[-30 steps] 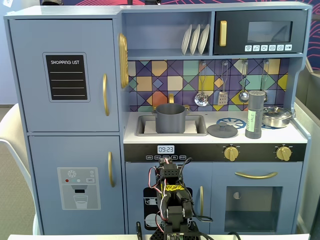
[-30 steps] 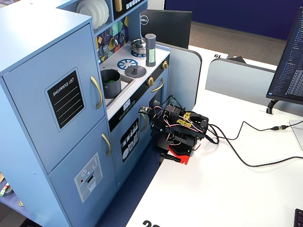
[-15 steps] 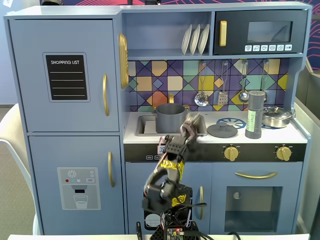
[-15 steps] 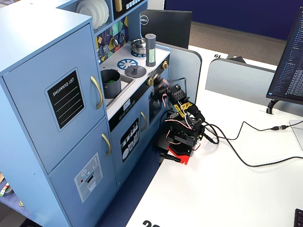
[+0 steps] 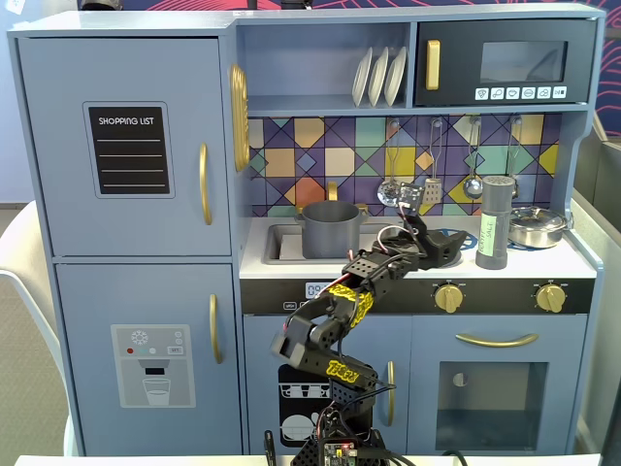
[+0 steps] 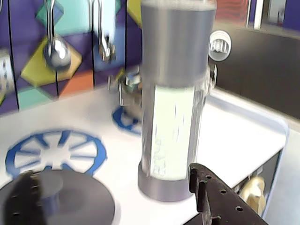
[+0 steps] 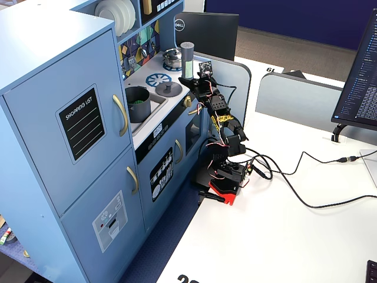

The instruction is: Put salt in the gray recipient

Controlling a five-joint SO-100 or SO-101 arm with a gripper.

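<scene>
Salt (image 5: 495, 223) shaker stands upright on the toy kitchen's white countertop (image 5: 388, 269), right of centre in a fixed view, w/ the shiny steel pan (image 5: 537, 226) just beside it on its right. Wrist view has it filling mid-frame: dark gray body, pale green label (image 6: 172, 132), base flat on the counter near a blue burner print (image 6: 55, 152). Top is cut off there, so perforations not visible.

Gray recipient (image 5: 331, 229) sits in the sink (image 5: 277, 243), left of centre, well apart from the shaker. In another fixed view the pot (image 7: 138, 104) shows something green inside; can't tell what.

Gripper (image 5: 448, 243) hangs just left of the shaker, not touching as far as I can judge. Jaws look parted, nothing betw them; one dark finger (image 6: 212, 197) pokes in at the lower right of the wrist view, beside the shaker's base. A flat gray lid (image 6: 56, 199) lies lower left.

Handling, my guess: rigid plastic, light, smooth sides so prob. slippery. Tall + slim = tips easily if nudged low or off-centre. Best hold approx mid-body on the label band, jaws square across the cylinder, firm squeeze. Needs tilting over the pot, so grip must resist rotation
</scene>
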